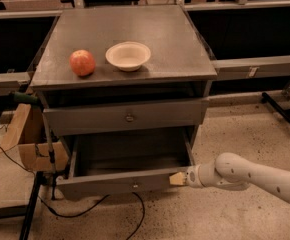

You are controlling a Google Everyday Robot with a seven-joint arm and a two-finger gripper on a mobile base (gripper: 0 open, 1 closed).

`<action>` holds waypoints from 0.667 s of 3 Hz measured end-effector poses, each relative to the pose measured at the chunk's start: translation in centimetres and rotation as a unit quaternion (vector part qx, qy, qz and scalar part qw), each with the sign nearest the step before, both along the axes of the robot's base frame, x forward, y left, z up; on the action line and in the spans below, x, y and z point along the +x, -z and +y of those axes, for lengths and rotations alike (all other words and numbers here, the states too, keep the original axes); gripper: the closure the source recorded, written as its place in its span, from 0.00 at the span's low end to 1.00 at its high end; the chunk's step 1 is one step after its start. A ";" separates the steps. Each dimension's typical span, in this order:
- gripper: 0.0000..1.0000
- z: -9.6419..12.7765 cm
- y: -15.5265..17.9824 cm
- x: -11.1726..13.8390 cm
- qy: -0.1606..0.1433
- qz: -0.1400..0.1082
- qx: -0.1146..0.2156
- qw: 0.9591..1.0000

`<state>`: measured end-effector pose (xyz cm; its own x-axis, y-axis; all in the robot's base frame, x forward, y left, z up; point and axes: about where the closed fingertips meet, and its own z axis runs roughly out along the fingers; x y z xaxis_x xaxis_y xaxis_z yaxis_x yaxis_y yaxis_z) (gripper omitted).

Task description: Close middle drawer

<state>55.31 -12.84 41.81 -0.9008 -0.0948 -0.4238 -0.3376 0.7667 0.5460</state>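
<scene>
The middle drawer (110,183) is a grey metal box pulled well out of the grey cabinet (135,49), and its inside shows as empty. Its flat front carries a small round knob (135,186). My gripper (178,179), on a white arm coming in from the right, sits at the right end of that drawer front and touches it. Above it the taller drawer front (125,115) with a larger knob is closed. The lowest drawer is hidden behind the open one.
A red apple (82,62) and a white bowl (128,55) sit on the cabinet top. A cardboard box (32,144) and a thin stand (47,134) are at the left. A black cable (135,214) runs on the floor below the drawer. Dark benches flank the cabinet.
</scene>
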 end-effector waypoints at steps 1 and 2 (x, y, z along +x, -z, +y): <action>1.00 0.0 -0.1 0.2 0.003 -0.002 0.000 1.000; 1.00 -0.1 -0.8 1.1 0.017 -0.012 -0.003 1.000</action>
